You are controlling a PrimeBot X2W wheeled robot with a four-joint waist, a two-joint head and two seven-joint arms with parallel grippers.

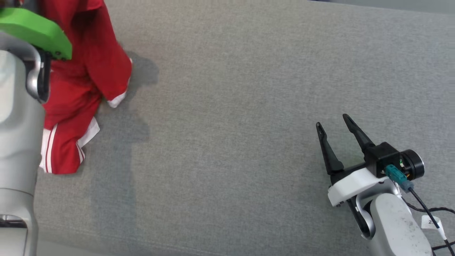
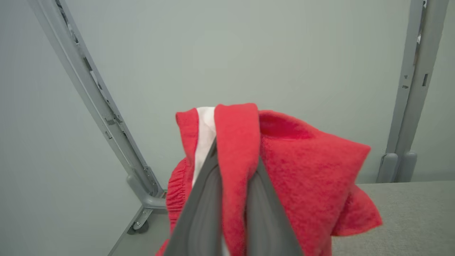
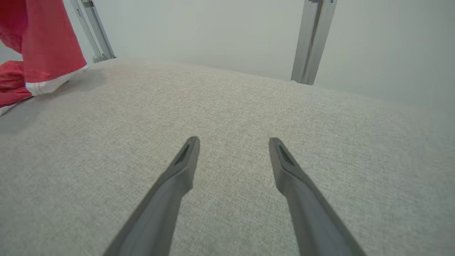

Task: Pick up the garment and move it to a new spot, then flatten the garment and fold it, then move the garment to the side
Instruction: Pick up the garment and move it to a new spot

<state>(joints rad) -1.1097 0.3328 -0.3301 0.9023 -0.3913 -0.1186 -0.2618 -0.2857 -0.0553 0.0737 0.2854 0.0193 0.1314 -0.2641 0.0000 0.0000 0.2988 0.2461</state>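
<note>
Red fleece garment with white stripes (image 1: pixel 89 71) hangs far left, pinched by left gripper (image 2: pixel 236 167). Right gripper (image 1: pixel 332 121) is spread and empty. Pick-up looks in hand; next, carry it rightward.

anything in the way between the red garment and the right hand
Nothing visible does: the grey fabric surface lies bare between the red garment with white trim, pinched in the shut left hand, and the open right hand.
</note>
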